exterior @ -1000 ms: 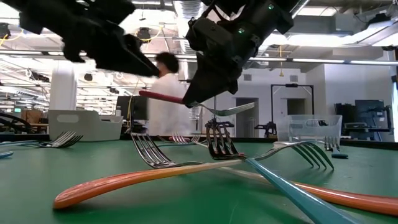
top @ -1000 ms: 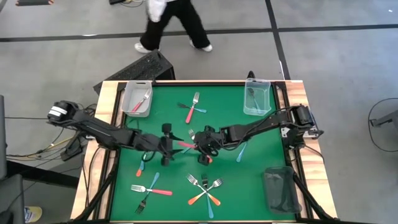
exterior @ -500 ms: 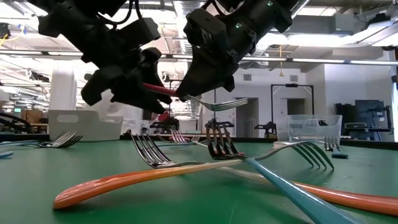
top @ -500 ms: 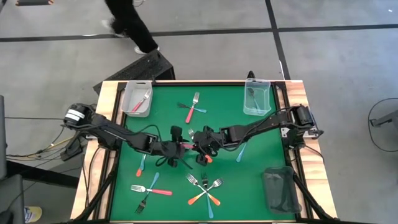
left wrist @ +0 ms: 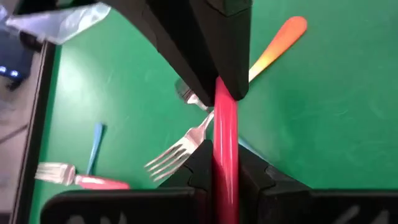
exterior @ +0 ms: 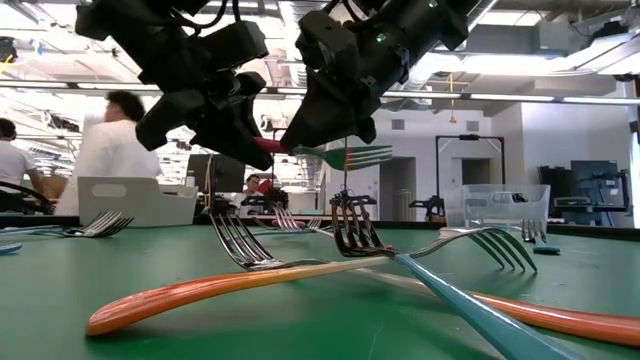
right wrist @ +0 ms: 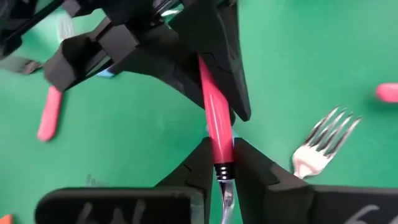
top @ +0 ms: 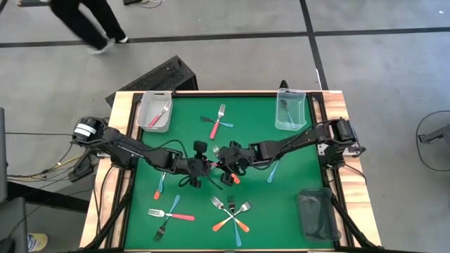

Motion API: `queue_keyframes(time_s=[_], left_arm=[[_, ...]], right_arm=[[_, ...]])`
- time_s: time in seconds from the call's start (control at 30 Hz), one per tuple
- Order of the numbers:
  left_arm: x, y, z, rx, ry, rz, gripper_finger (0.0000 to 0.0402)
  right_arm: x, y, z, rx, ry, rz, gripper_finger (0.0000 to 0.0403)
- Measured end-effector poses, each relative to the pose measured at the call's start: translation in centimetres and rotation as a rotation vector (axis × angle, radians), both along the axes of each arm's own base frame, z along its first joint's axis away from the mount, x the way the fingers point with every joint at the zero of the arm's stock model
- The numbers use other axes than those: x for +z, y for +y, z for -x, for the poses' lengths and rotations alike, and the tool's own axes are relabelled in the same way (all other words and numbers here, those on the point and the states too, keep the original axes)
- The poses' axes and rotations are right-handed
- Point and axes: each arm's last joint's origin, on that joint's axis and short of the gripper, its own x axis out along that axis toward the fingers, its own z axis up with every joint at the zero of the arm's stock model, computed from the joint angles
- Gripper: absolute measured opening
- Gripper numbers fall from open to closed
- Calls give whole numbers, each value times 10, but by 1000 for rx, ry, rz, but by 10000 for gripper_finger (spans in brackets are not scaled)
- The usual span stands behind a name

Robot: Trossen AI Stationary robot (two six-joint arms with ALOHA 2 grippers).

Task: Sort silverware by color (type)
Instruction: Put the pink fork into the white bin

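A pink-red fork [exterior: 300,150] hangs above the middle of the green table [top: 295,154], level, with both grippers shut on it. My left gripper [top: 205,166] is at its handle end, and my right gripper [top: 222,164] is beside the metal neck. The tines [exterior: 362,155] stick out past my right gripper. More silverware lies flat on the table: a crossed pair [top: 219,123] at the far side, a blue fork [top: 273,171] at the right, a crossed bunch [top: 232,214] near the front and more forks [top: 171,213] at the front left. My left gripper pinches the fork's red handle [left wrist: 224,134] between its two fingers, toward the free end. It comes in slanting down from the table's left, along the handle. The fork is clear of the table. My right gripper pinches the same handle just ahead of the metal neck [right wrist: 217,146] between its two fingers. It comes from the table's right, along the fork. The tines point back past this gripper.
A clear bin [top: 155,112] at the far left holds a pink-red fork. Another clear bin [top: 290,109] stands at the far right and a dark bin [top: 316,214] at the near right. People move in the room beyond the table.
My left gripper has moved toward the table's right, up to the fork held by my right gripper, and has shut on the handle's free end. The fork has stayed level in the air.
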Motion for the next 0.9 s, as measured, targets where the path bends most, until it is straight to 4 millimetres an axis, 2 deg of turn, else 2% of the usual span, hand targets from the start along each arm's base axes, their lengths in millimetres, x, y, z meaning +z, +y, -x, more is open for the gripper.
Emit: queue_keyframes(time_s=[0.2, 0.3, 0.47, 0.63, 0.8, 0.9], left_arm=[[10, 22, 15, 216, 8, 39, 15], [20, 38, 29, 373, -73, 19, 18], [40, 69, 73, 639, -200, 22, 21], [49, 95, 128, 995, -324, -103, 16], [46, 111, 157, 1132, -373, 45, 19], [37, 119, 166, 1206, -357, 46, 19]], right_arm=[[8, -3, 6, -102, -2, 85, 110], [20, 0, 14, -174, -19, 115, 126], [44, 8, 28, -235, -60, 164, 130], [45, 23, 35, -226, -41, 184, 121], [38, 29, 34, -235, -32, 202, 116], [37, 29, 35, -250, -23, 213, 116]])
